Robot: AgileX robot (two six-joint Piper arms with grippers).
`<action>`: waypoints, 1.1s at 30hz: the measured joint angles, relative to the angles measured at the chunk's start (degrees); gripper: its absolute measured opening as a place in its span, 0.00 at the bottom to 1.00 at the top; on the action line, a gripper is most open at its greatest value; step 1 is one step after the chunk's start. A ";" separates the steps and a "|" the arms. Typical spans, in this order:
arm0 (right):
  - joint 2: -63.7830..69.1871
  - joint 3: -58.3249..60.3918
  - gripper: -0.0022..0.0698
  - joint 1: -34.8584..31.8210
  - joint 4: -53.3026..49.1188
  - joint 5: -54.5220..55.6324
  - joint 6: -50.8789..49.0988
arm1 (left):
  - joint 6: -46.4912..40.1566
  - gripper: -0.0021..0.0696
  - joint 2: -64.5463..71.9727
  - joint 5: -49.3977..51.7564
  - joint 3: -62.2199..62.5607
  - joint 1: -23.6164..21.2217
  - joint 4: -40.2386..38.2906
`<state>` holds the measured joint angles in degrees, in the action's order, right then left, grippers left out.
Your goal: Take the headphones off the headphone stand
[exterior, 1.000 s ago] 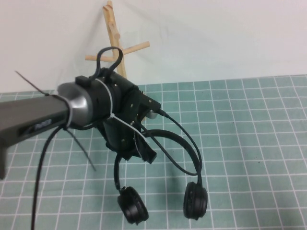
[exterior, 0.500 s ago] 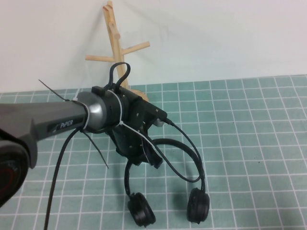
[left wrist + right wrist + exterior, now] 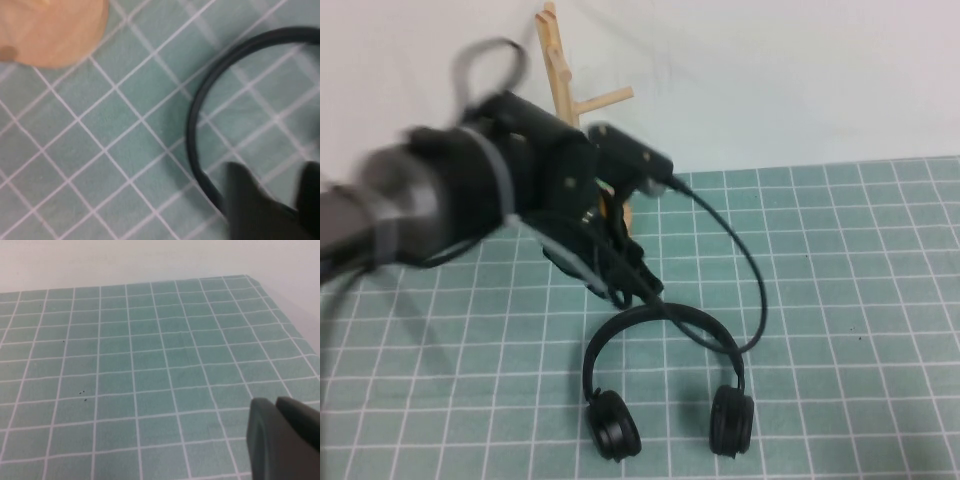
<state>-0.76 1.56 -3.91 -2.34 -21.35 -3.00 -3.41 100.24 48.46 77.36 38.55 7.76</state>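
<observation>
The black headphones [image 3: 660, 312] lie on the green grid mat [image 3: 860, 300], off the stand, with both ear cups toward the near edge. Their thin headband also shows in the left wrist view [image 3: 200, 100]. My left gripper [image 3: 638, 285] hovers well above the top of the headband; its fingers stand apart with mat showing between them, and the band passes by one finger [image 3: 250, 205]. The light wooden stand [image 3: 560, 60] rises at the back behind the left arm, and its round base shows in the left wrist view [image 3: 50, 30]. My right gripper [image 3: 275, 405] is shut and empty over bare mat.
The left arm's black cable [image 3: 750, 270] loops down to the right of the headphones. A white wall stands behind the mat. The mat's far right corner [image 3: 247, 277] shows in the right wrist view.
The headphones have come down from hanging in the left gripper to lying on the mat. The left arm has swung up and back toward the stand, and its fingers have opened.
</observation>
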 joint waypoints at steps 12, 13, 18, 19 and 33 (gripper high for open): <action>0.00 0.00 0.02 0.00 0.00 0.00 0.00 | 1.83 0.04 -27.01 -2.44 -16.36 1.16 -0.51; 0.00 0.00 0.02 0.00 0.00 0.00 0.00 | 2.10 0.04 -28.55 -2.68 -17.60 1.16 -0.51; 0.00 0.00 0.02 0.00 0.00 0.00 0.00 | 2.77 0.03 -31.61 -1.77 -21.56 1.16 -0.37; 0.00 0.00 0.02 0.00 0.00 0.00 0.00 | 2.77 0.03 -31.61 -1.63 -21.71 1.16 -0.06; 0.00 0.00 0.02 0.00 0.00 0.00 0.00 | 8.89 0.03 -41.40 -26.78 -33.52 -1.29 -1.69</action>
<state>-0.76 1.56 -3.91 -2.34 -21.35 -3.00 5.49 58.84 21.68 43.84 37.26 6.06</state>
